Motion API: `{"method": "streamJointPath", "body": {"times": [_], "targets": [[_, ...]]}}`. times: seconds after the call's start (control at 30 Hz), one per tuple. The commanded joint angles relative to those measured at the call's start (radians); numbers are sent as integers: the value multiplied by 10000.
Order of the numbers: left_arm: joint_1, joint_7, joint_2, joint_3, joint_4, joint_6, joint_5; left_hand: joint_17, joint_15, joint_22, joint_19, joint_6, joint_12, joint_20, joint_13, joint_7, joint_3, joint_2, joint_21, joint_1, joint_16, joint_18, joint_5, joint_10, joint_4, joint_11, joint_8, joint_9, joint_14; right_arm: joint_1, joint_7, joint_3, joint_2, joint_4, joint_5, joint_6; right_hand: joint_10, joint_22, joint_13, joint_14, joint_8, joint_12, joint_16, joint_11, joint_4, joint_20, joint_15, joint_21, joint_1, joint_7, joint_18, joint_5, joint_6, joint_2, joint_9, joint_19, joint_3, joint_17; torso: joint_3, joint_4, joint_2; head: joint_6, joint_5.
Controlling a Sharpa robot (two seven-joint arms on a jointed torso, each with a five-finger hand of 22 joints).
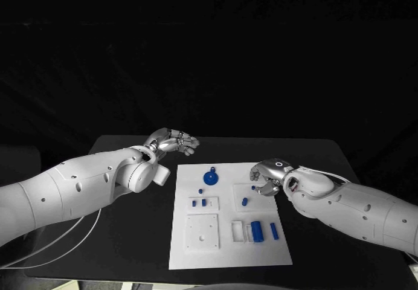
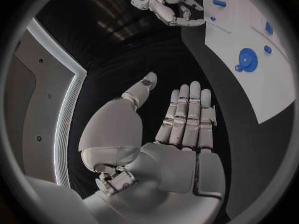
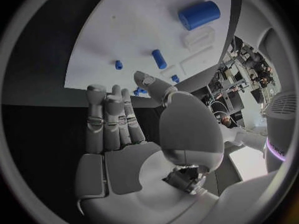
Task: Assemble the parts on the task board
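The white task board (image 1: 226, 244) lies in the middle of the black table. A blue gear (image 1: 211, 177) sits near its far end, also seen as the blue gear (image 2: 249, 59). Small blue pegs (image 1: 199, 203) stand below the gear. A thick blue cylinder (image 1: 257, 230) and a slim blue pin (image 1: 273, 230) lie near the board's right side. My left hand (image 1: 174, 142) hovers off the board's far left corner, fingers (image 2: 187, 114) straight, holding nothing. My right hand (image 1: 266, 178) hangs over the board's right edge, fingers (image 3: 109, 119) curled and empty.
White raised blocks (image 1: 203, 231) with recesses sit on the board. A white cable (image 1: 52, 241) trails from the left arm over the table's left side. The table's front edge (image 1: 130, 279) runs close below the board.
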Motion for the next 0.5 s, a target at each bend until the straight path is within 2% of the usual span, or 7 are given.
{"method": "streamJointPath", "body": {"times": [0.03,0.17,0.27,0.5], "targets": [[-8,198,34,7,22,9,281,14,58,11,-56,-88,-34,14,-18,5,-61,-7,-46,84,-76,53,-3,13,0,35,21,-14,-20,-35,-168,-2,78,-146,-331,42,20,190,-26,112,-31,-97,32,25,-9,-11,10,70,16,22,640,-30,36,-57,-18,105,84,-18,-15,17,-83,-83,45],[-12,191,22,7,50,25,297,23,63,14,-58,-96,-43,20,-28,9,-64,4,-52,80,-93,56,-3,15,5,44,20,-17,-19,-91,-179,-12,211,-345,-355,61,58,181,-52,184,-26,-172,37,29,8,-5,14,96,48,17,640,-100,52,-28,-27,167,149,-30,-19,27,-50,-102,63],[-12,202,9,7,72,30,333,30,66,17,-58,-101,-48,24,-34,12,-67,10,-56,76,-105,58,-3,18,9,51,19,-20,-17,-144,-199,-59,281,-482,-367,-14,104,174,-65,228,-21,-216,35,25,33,2,10,110,66,12,640,-147,69,-5,-33,208,213,-39,-19,20,-24,-108,85],[-12,209,-16,7,109,64,409,36,68,19,-59,-105,-54,27,-40,14,-69,16,-60,73,-117,60,-2,21,11,55,19,-22,-16,-223,-208,-76,478,-758,-404,-25,190,157,-96,289,-20,-324,17,17,120,13,2,115,109,6,640,-336,93,2,-55,261,436,-61,-12,-2,-1,-135,136]]}}
